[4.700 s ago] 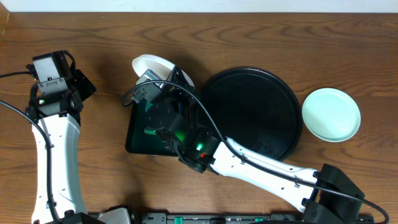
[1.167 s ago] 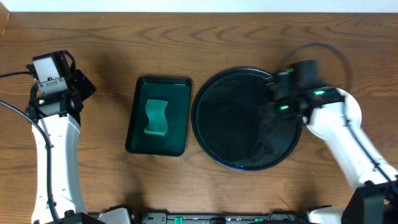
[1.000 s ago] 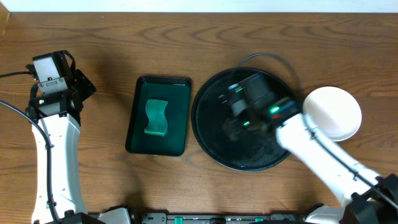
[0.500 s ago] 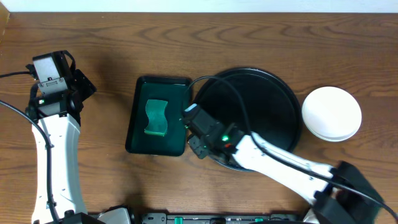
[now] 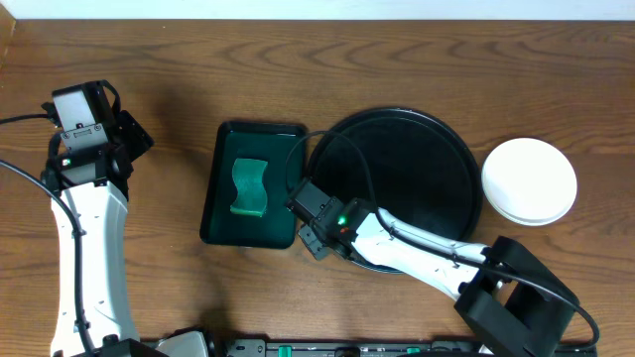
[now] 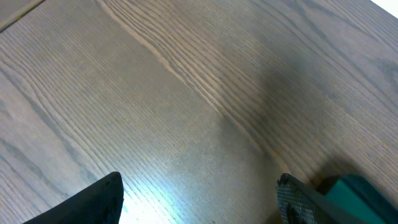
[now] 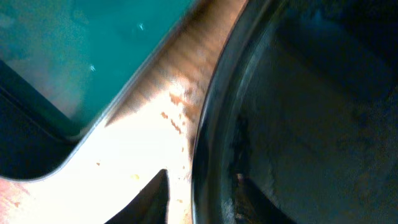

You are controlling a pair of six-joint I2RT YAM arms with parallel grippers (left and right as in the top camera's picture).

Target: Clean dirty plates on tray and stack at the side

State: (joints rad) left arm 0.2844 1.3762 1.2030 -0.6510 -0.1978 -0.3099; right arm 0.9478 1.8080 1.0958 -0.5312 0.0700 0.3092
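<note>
Ok, lower middle of the overhead view: the right gripper (image 5: 313, 238) is sitting low at the lower-left rim of the tray (image 5: 456, 169), over the strip of table (image 5: 179, 59) between it and the small rectangular tray (image 5: 283, 159). The wrist view is showing one dark finger outside the rim and what is looking like the other inside it, so it is probably lining up on the rim. Whether the jaws are actually biting on it, I cannot tell. The tray is lying bare in the centre, nothing on it; I'm reading that as the plates all being dealt with. The sponge (image 5: 250, 188) is resting in the small tray left of centre, parked within easy reach. The plates (image 5: 529, 178) are sitting stacked on the table at the right, just beside the tray, white one on top; the count underneath is not showing. Upper left: the left gripper (image 6: 198, 202) is hanging over bare wood, jaws wide apart, holding nothing, likely idling out of the way.
</note>
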